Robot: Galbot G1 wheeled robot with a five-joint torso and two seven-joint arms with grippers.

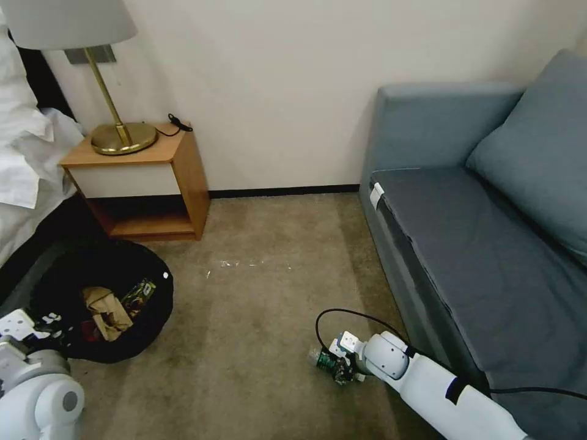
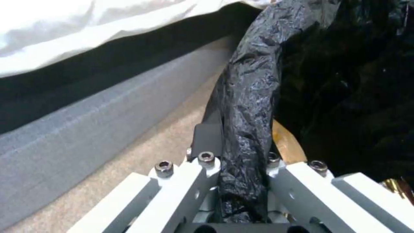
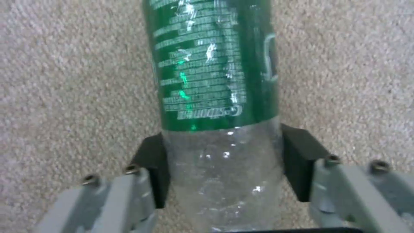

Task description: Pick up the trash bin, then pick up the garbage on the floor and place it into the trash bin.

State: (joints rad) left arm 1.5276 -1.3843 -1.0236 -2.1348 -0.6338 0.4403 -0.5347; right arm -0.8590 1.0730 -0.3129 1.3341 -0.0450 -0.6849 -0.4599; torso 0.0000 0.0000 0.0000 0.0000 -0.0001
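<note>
Your right gripper (image 3: pixel 224 174) is down at the carpet (image 1: pixel 257 318) with its black pads (image 3: pixel 151 168) pressed against both sides of the clear bottle (image 3: pixel 215 97), on the bare plastic just below the green label. So it's closing around the bottle, jaws only as wide as the body. My guess is the low grab is deliberate: the bottle is lying on its side, so coming in along the floor and pinching across the barrel is the easiest way in. In the head view that gripper sits near the bottom centre, just left of the grey sofa (image 1: pixel 489 244).

Your left gripper (image 2: pixel 241 181) is clamped on the rim of the trash bin (image 1: pixel 104 299), the crinkly black liner bunched between its fingers (image 2: pixel 185 181). It's gripping the edge so the mouth stays open and facing up, I'd say. The bin is at the near left, beside the bed (image 1: pixel 24 165) and just in front of the wooden nightstand (image 1: pixel 147 183), well apart from the bottle. Inside it there's already a tan crumpled paper bag (image 1: pixel 107 311) and a dark snack wrapper (image 1: pixel 139 293), so the bottle looks like the last big bit of garbage out on the floor.
</note>
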